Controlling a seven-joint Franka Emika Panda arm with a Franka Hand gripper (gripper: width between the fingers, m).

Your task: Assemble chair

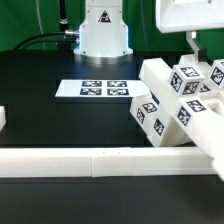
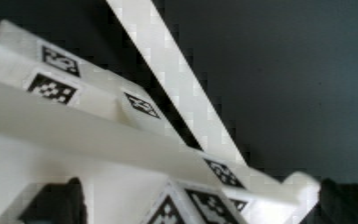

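Overhead, the arm (image 1: 196,45) reaches down — gripper out of frame.

chair (image 1: 178,98): white plastic by its look, smooth and matt, with printed black-and-white tags
rail (image 1: 90,160): white, smooth, faint sheen
marker board (image 1: 95,89): thin, flat, paper-like white
bench (image 1: 40,70): black, matt
robot base (image 1: 103,35): glossy white shell
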